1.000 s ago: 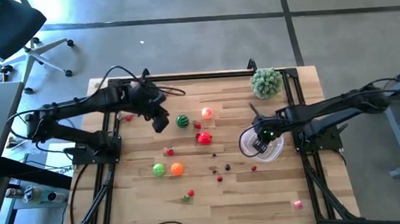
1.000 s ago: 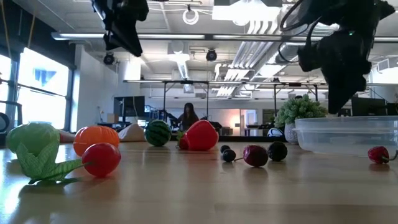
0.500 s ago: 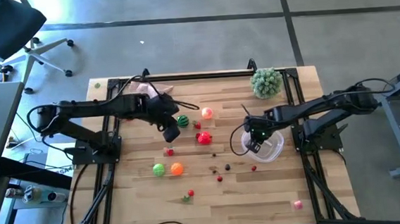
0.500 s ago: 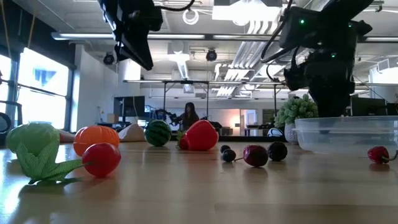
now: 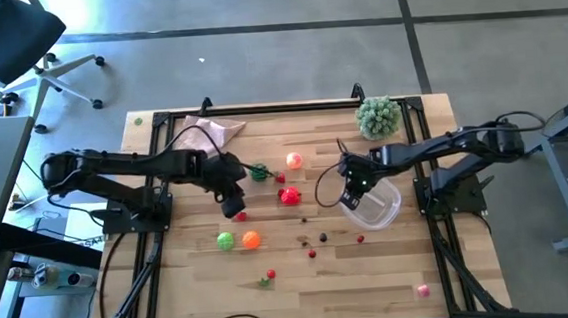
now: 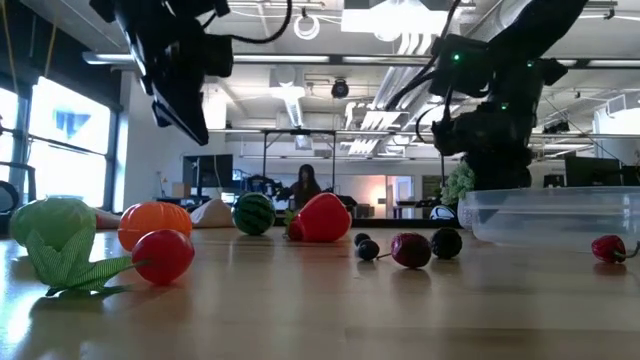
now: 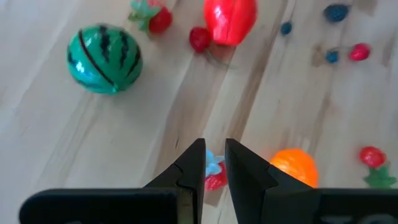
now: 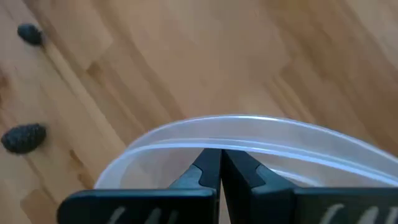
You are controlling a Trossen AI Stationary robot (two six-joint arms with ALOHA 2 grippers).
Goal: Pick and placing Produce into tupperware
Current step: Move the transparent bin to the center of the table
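My left gripper (image 5: 233,201) hovers over the table's middle left, open by a narrow gap. In its wrist view the fingers (image 7: 214,163) point down at a small red piece (image 7: 216,178). The striped green ball (image 7: 104,50) and a larger red piece (image 7: 230,17) lie beyond it. Orange (image 5: 251,239) and green (image 5: 226,241) balls sit nearer the near edge, and dark berries (image 5: 311,241) are scattered nearby. The clear tupperware (image 5: 378,207) stands on the table's right half. My right gripper (image 5: 351,185) is shut at its left rim. My right gripper has its shut fingertips (image 8: 219,163) against the tupperware's whitish rim (image 8: 217,142), on the tub's side toward the table's left. It slants down from the right. The two fingers lie side by side over the tub's inside, and I cannot tell whether they pinch the rim. The tub rests on the table.
A bushy pale-green plant (image 5: 378,115) stands at the far right corner and a beige cloth (image 5: 212,132) lies at the far left. A pinkish ball (image 5: 293,160) sits mid-table. Small red pieces lie near the near edge (image 5: 270,275) and near the right corner (image 5: 422,290).
My left gripper has moved from beside the striped ball toward the near edge and down, over the small red piece. My right gripper has moved toward the table's left and slightly far, from over the tub's middle to its left rim.
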